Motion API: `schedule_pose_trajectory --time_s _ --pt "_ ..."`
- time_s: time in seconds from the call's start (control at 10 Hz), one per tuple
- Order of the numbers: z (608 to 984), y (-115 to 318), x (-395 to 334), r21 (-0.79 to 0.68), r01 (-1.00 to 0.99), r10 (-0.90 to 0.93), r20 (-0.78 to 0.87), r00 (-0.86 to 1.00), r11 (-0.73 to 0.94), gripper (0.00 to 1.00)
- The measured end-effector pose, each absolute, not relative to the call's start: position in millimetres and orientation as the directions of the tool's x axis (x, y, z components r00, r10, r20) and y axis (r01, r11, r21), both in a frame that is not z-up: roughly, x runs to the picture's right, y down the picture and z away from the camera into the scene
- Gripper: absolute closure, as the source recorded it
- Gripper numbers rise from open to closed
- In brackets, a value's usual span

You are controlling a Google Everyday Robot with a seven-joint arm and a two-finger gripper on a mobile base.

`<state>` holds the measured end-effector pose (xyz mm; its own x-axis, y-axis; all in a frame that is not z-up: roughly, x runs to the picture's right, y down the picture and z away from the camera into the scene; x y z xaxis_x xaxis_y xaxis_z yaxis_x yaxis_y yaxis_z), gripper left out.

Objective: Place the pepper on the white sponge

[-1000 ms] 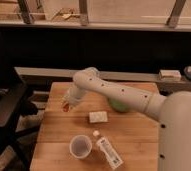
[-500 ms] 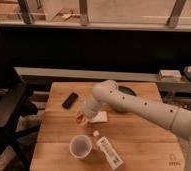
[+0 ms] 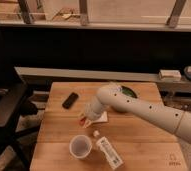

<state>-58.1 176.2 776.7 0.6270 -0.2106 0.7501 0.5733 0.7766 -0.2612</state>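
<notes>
One gripper [image 3: 89, 118], one pepper [image 3: 82, 120], one white sponge [image 3: 102, 117], one phone [image 3: 70, 100], one cup [image 3: 80, 147], one bottle [image 3: 109, 151] and one green bowl [image 3: 128, 92] occupy one wooden table [image 3: 139, 140].

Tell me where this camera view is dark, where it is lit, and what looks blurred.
Camera view: the wooden table is warmly and evenly lit, the band behind it nearly black. The picture is soft overall. The hand is blurred low over the white sponge, the pepper just a red smear there. The black phone and cup read clearly.

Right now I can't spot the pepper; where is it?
Camera view, table centre: the pepper sits at the gripper, beside the white sponge's left edge.
</notes>
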Motion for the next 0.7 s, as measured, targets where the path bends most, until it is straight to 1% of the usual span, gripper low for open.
schedule_pose_trajectory --time_s 0.1,0.4,0.5,0.7 --pt "780.3 173.7 -53.1 -0.273 0.562 -0.202 0.741 0.64 0.78 1.0" --pt "800.3 167.1 -6.9 -0.353 0.492 -0.146 0.677 0.721 0.796 1.0" --pt "805.4 165.3 5.7 -0.377 0.474 -0.128 0.66 0.74 0.796 0.98" --pt "813.2 164.4 17.6 -0.411 0.45 -0.094 0.647 0.757 0.793 0.79"
